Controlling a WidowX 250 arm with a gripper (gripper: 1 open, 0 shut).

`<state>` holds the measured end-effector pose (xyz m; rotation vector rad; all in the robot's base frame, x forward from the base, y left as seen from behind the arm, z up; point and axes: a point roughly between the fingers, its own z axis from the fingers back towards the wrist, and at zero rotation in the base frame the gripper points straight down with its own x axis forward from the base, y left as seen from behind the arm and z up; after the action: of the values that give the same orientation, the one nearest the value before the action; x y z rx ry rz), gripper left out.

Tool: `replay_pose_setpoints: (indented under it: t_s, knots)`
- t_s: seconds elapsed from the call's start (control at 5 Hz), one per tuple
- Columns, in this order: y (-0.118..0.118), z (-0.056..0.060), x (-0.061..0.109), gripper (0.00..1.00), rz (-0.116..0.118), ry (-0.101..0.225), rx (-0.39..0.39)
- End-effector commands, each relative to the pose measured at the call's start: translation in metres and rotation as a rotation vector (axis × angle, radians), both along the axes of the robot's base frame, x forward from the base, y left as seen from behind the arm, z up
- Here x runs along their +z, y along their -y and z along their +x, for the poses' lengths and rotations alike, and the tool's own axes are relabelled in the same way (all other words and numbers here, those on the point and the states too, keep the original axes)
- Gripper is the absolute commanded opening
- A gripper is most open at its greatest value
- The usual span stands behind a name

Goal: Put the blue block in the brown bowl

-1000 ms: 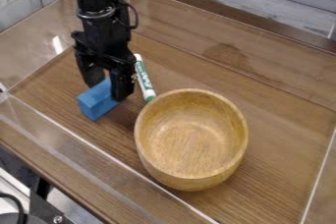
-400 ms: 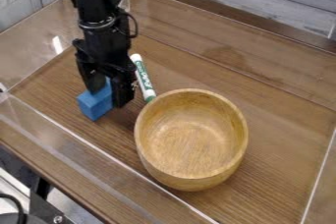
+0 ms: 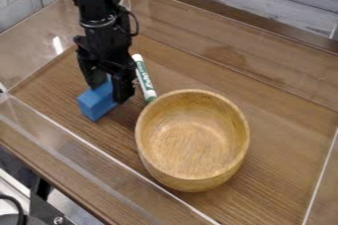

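The blue block (image 3: pixel 95 101) sits on the table (image 3: pixel 238 61) just left of the brown bowl (image 3: pixel 193 138). The gripper (image 3: pixel 106 83) is lowered around it, grasping it. It looks light, stiff, matte; I'm pinching its flat sides

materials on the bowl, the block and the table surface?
Brown bowl: looks like wood, light tan with visible grain and a thick rim, satin finish. Blue block: uniform matte blue, probably painted wood or plastic; can't tell which. Table: brown wood-look top, glossy, showing reflections; possibly laminate or varnished.
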<state>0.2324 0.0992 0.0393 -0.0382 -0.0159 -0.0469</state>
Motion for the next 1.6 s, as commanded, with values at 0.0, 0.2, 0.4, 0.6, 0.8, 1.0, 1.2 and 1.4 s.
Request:
replay_pose_setpoints:
  t_s: [0.0, 0.2, 0.4, 0.6, 0.8, 1.0, 1.2, 1.4]
  knots:
    - [0.000, -0.001, -0.005, 1.00, -0.004, 0.001, 0.000]
    - [0.001, 0.000, -0.007, 0.00, -0.007, 0.005, 0.000]
    - [0.003, -0.001, 0.000, 0.00, -0.004, -0.003, 0.008]
    - [0.006, -0.001, 0.009, 0.00, -0.001, -0.011, 0.019]
    - [0.008, -0.001, 0.019, 0.00, 0.002, -0.018, 0.032]
    - [0.014, -0.001, 0.043, 0.00, 0.003, -0.013, 0.063]
    - [0.024, 0.000, 0.074, 0.00, -0.020, -0.006, 0.064]
    - [0.036, -0.003, 0.103, 0.00, -0.040, 0.005, 0.072]
